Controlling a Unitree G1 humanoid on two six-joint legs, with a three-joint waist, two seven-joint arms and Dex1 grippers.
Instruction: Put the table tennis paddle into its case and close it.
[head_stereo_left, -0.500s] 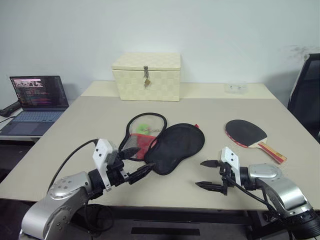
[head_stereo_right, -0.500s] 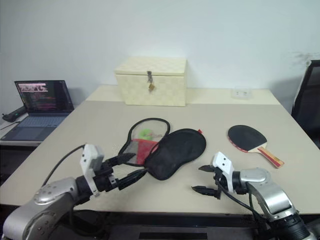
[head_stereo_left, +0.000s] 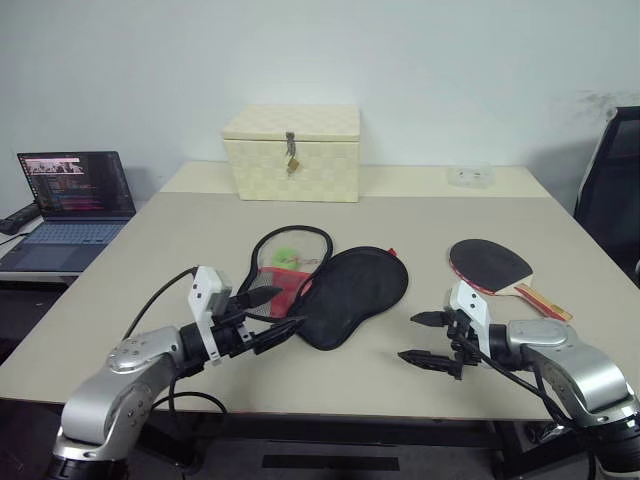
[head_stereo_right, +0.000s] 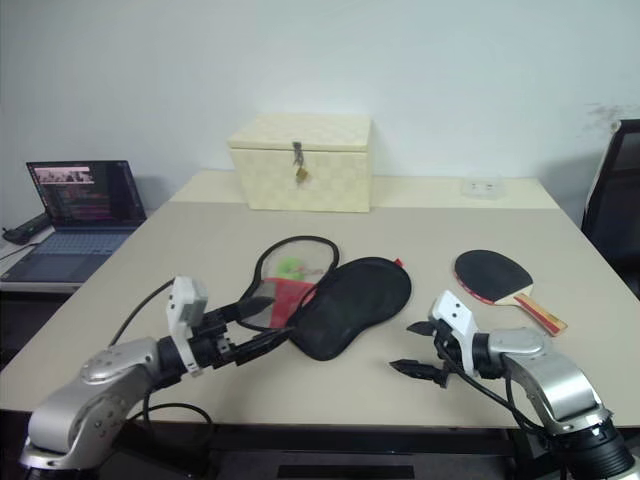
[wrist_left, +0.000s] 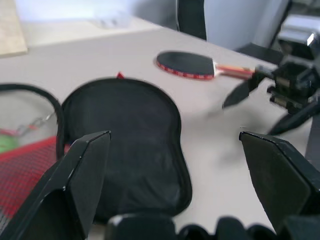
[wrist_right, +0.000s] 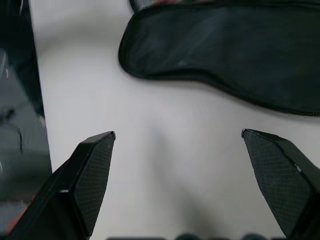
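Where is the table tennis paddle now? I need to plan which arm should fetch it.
In the left eye view the table tennis paddle lies flat on the table's right side, beyond the open right gripper and right of the case.

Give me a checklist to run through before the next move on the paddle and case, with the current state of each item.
1. Case unzipped and lying open on the table: ok.
2. Table tennis paddle free on the table, nothing on it: ok.
3. Right claw open, empty: ok.
4. Left claw open, empty, beside the case's near end: ok.
5. Paddle inside the case: not ok, lies apart to its right.
6. Zip pull reachable: cannot tell.
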